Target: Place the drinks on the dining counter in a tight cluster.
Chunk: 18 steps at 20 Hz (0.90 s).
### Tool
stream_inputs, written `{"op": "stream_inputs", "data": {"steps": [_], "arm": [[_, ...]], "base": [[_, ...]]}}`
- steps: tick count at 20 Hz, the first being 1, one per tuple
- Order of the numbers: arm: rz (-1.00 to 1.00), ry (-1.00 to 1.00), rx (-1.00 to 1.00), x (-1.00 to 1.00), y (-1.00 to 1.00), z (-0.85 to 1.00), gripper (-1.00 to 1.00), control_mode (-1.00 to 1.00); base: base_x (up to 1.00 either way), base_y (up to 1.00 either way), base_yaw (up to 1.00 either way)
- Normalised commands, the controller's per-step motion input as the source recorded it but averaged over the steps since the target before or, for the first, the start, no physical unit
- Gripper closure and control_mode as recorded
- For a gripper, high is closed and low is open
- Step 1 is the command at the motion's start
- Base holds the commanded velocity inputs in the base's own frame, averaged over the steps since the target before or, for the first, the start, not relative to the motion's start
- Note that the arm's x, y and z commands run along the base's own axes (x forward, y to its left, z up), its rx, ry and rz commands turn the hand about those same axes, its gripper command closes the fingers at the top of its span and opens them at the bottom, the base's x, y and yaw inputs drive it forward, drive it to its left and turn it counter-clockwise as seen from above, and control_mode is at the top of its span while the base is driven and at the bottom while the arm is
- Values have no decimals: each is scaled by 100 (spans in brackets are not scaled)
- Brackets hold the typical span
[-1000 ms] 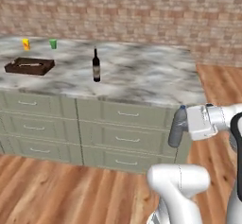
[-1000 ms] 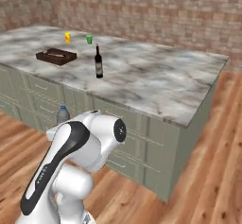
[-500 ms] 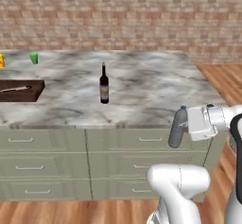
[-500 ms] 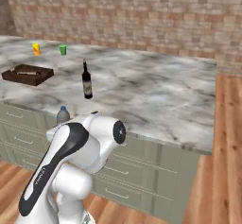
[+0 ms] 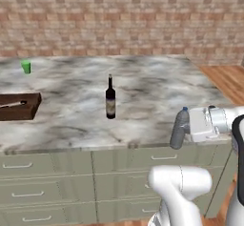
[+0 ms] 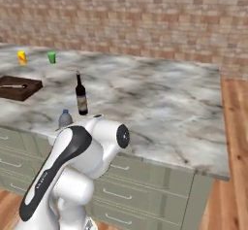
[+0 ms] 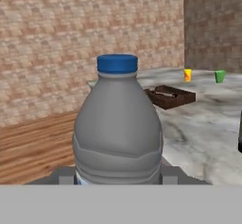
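My gripper (image 5: 185, 128) is shut on the clear grey water bottle (image 5: 179, 128) with a blue cap, holding it upright just off the front right edge of the dining counter (image 5: 157, 91). In the hand view the water bottle (image 7: 118, 124) stands close and large between the finger pads (image 7: 66, 175). Its cap (image 6: 65, 112) peeks out behind my arm in the right base view. The tall dark wine bottle (image 5: 110, 98) stands upright on the marble top, left of and beyond the held bottle; the same wine bottle (image 6: 81, 95) appears near the counter's (image 6: 160, 98) front.
A dark brown tray (image 5: 18, 107) lies at the counter's left. A small green cup (image 5: 26, 67) stands behind it, with a yellow cup (image 6: 22, 56) beside the green cup (image 6: 52, 57). Brick wall backs the counter; wood floor (image 5: 228, 79) lies to the right.
The whole picture has shifted: the base has driven along and toward the counter. The water bottle stays in my grip, now level with the counter's front edge.
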Motion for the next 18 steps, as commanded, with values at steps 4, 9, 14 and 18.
{"op": "stream_inputs", "data": {"steps": [4,9,14,18], "arm": [[0,0,0,0,0,0,100,100],[0,0,0,0,0,0,100,100],[0,0,0,0,0,0,100,100],[0,0,0,0,0,0,100,100]], "base": [[48,0,-48],[21,50,-28],[45,54,0],[62,-5,-4]]}}
